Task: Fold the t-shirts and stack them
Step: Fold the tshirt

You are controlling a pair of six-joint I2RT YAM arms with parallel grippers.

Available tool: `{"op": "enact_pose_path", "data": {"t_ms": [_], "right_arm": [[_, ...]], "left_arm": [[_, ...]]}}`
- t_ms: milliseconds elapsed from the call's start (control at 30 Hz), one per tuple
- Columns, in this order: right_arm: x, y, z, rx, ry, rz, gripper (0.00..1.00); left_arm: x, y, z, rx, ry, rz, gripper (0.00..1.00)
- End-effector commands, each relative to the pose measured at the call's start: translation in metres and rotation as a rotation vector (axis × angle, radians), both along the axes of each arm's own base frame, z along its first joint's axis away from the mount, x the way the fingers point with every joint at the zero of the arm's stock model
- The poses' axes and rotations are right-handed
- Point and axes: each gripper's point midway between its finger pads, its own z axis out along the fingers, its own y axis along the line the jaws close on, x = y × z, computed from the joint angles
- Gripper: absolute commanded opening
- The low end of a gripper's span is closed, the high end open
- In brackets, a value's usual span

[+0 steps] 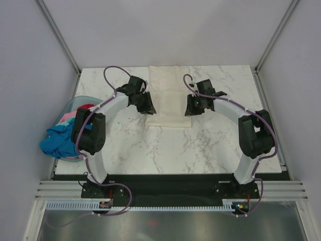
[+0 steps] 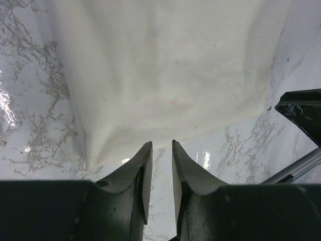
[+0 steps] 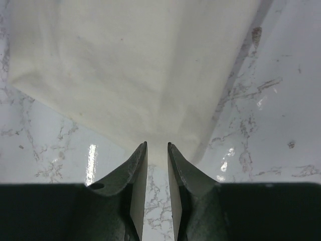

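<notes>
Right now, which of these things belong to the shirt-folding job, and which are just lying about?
The job:
cream-white t-shirt
blue, pink and red t-shirts, heaped together
left pincer
right pincer

Just there:
pale blue basket under the heap
marble table

Cream t-shirt (image 3: 135, 65) corner at parted jaws

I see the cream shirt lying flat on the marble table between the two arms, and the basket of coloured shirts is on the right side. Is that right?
Not quite: the basket of coloured shirts is on the left side, beside the left arm, as the top external view shows. The rest holds: the cream shirt lies flat on the marble table between the arms.
</notes>
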Motion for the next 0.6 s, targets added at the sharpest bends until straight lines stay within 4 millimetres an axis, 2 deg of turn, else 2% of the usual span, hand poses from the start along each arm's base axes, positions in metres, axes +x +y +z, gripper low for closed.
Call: {"op": "enact_pose_path", "data": {"t_ms": [0, 133, 167, 200, 300, 400, 433, 567], "right_arm": [[0.002, 0.018, 0.016, 0.032, -0.028, 0.01, 0.3], [-0.009, 0.018, -0.015, -0.009, 0.016, 0.026, 0.3], [-0.011, 0.015, -0.024, -0.029, 0.03, 0.027, 0.3], [-0.017, 0.01, -0.037, -0.054, 0.059, 0.025, 0.3], [-0.025, 0.003, -0.047, -0.076, 0.076, 0.024, 0.29], [-0.024, 0.005, -0.034, -0.062, 0.052, 0.022, 0.3], [-0.024, 0.005, -0.029, -0.059, 0.046, 0.02, 0.3], [-0.021, 0.008, 0.003, -0.033, -0.001, 0.013, 0.33]], "left_arm": [[-0.012, 0.003, -0.009, -0.006, 0.042, 0.004, 0.29], [-0.03, 0.012, -0.034, 0.04, 0.098, 0.016, 0.26], [-0.041, 0.018, -0.046, 0.066, 0.12, 0.023, 0.25], [-0.043, 0.021, -0.046, 0.072, 0.113, 0.029, 0.25], [-0.058, 0.024, -0.051, 0.075, 0.133, 0.032, 0.24], [-0.061, 0.019, -0.03, 0.033, 0.094, 0.016, 0.24], [-0.061, 0.017, -0.015, 0.012, 0.063, 0.011, 0.24], [-0.052, 0.016, 0.017, -0.029, -0.01, 0.013, 0.29]]}}
